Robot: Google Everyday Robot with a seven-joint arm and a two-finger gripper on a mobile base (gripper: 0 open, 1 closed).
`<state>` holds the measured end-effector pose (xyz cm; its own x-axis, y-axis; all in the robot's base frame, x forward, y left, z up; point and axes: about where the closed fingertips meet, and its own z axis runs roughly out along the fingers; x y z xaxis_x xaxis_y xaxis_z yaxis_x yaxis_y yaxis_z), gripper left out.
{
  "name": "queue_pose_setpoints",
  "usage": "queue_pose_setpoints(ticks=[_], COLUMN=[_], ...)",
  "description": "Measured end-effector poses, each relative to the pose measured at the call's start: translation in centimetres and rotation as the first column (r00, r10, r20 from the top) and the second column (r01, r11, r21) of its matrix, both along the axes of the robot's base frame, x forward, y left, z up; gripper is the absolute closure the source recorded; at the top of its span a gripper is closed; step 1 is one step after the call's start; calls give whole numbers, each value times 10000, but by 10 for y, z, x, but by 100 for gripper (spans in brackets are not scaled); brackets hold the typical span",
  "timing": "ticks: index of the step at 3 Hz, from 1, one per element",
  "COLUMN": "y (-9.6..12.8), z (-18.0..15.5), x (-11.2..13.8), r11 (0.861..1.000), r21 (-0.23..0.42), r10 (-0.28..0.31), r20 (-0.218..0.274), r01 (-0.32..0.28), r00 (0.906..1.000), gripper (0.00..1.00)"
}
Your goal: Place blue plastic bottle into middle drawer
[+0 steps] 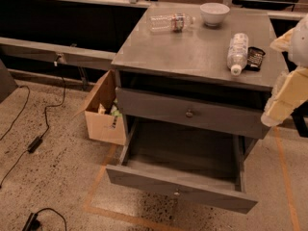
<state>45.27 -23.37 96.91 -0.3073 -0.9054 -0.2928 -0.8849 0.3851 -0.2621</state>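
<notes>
The blue plastic bottle [237, 53] lies on its side on the right part of the grey cabinet top [192, 57], white cap toward the front edge. The middle drawer is pulled out, and nothing shows inside it. My gripper [285, 100] is the cream-coloured part at the right edge of the camera view. It hangs beside the cabinet's right front corner, to the right of and higher than the bottle, and does not touch it.
A slimmer clear bottle with a reddish label [172, 22] and a white bowl [214, 13] sit at the back of the top. A black object [255, 57] lies next to the blue bottle. The knobbed drawer above [189, 113] is shut. A cardboard box [103, 112] stands left of the cabinet. Cables [33, 143] lie on the floor.
</notes>
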Motion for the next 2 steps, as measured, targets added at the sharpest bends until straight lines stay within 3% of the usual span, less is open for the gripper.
queue_pose_setpoints(ticks=[1, 2], y=[-45, -88], z=[-16, -17], x=[27, 75], r11=[9751, 8880], r21=[1446, 3327], r10=[-1797, -3789], r20=[711, 1385], r01=[1681, 3173], r00=[9812, 9150], gripper=[0, 0])
